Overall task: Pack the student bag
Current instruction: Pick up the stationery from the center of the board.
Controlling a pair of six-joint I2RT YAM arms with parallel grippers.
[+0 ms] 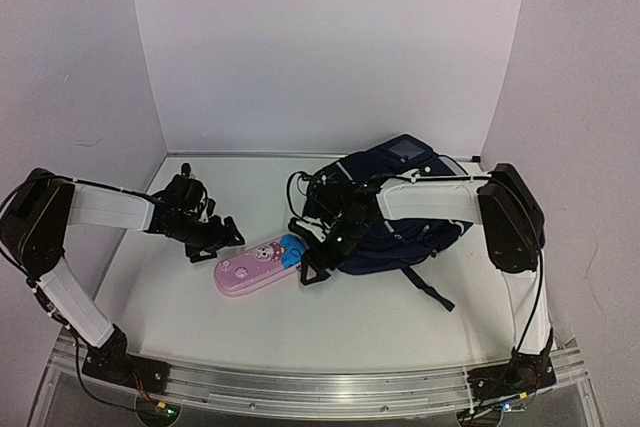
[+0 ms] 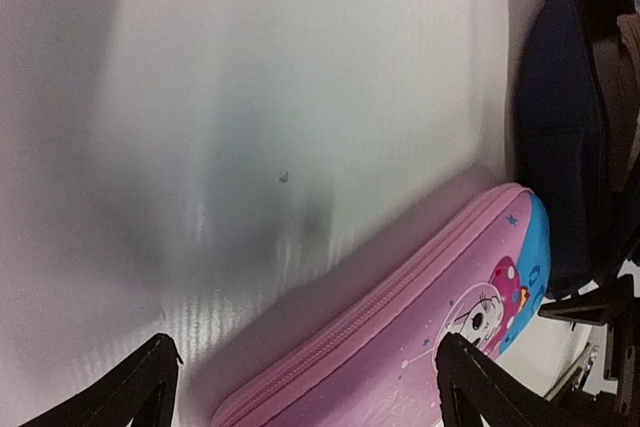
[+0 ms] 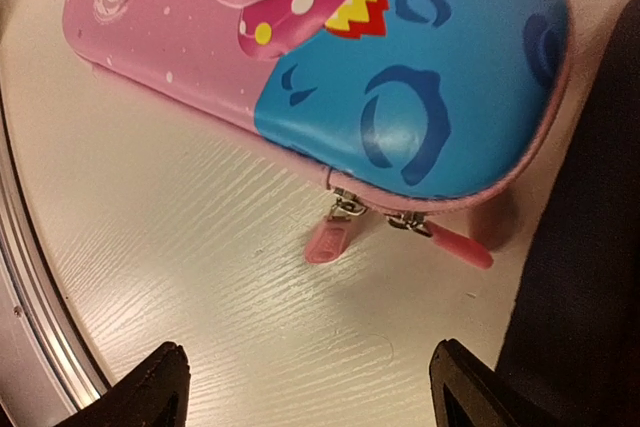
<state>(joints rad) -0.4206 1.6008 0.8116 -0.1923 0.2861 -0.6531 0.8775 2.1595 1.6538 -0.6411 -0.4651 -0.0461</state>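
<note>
Black left fingers (image 2: 140, 392) stand spread wide with nothing clamped, hovering over the pink end of the pencil case (image 1: 255, 265), which lies flat and aslant on the white bench (image 1: 330, 332). The step in hand looks to be lifting this case. The grip should close across its narrow width near the middle, since the smooth domed shell could slip from a hold at the rounded tip. The right fingers (image 3: 470, 397) are likewise apart and empty, just off the blue end by the zip pulls (image 3: 330, 237), which are best avoided. Furthest right, the navy student bag (image 1: 395, 242) lies just beside the case, under the right arm. Whether its mouth is unzipped I cannot tell.
</note>
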